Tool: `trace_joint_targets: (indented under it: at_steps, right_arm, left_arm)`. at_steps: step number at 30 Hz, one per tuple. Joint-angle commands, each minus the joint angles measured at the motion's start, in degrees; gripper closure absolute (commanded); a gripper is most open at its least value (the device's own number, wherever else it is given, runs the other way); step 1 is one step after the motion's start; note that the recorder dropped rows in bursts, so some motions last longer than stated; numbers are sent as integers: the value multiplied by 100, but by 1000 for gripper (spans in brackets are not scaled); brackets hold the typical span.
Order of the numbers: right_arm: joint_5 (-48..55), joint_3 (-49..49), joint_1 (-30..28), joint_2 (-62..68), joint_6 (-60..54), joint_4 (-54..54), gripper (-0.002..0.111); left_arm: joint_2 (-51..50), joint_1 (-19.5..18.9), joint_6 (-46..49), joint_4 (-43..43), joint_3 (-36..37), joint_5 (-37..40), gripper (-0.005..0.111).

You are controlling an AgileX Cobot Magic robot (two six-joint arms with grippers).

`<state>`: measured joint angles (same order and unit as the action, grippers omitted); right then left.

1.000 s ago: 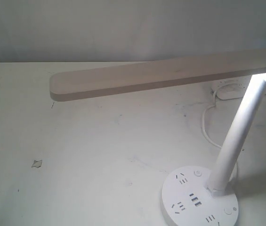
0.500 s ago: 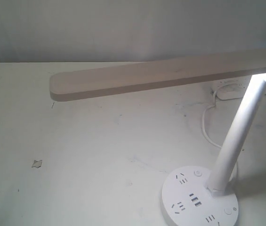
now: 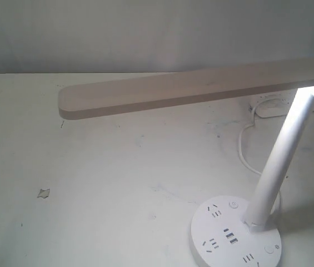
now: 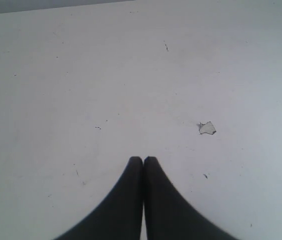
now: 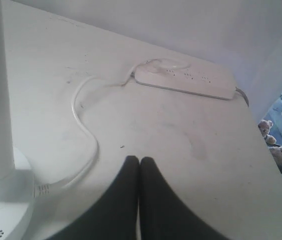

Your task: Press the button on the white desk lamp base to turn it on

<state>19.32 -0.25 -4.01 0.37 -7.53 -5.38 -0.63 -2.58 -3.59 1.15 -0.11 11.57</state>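
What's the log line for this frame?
left gripper: shut, over table | right gripper: shut, near lamp base | button: untouched

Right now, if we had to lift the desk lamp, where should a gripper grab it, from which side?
Probably the slanted post, low, just above the base. It's the only narrow part: the base is a wide flat disc, the head a long overhanging bar. Come from the right with the right gripper, jaws across the post; it's shut, so open first and mind the cord.
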Motion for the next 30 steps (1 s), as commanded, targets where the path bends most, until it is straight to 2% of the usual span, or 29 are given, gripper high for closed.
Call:
trace_joint_targets:
  at_steps: [1, 12, 19, 30]
  right_arm:
    - [-12, 25, -1, -37, 20, -58, 108]
    - [26, 25, -1, -37, 20, -22, 108]
    - [56, 25, -1, -37, 351, 1119, 108]
    - [98, 25, -1, -37, 351, 1330, 108]
  left_arm:
    - [-3, -13, 0, -26, 11, 1, 107]
    - [-3, -13, 0, -26, 11, 1, 107]
    - [-3, -13, 0, -26, 11, 1, 107]
    - [-3, -13, 0, -26, 11, 1, 107]
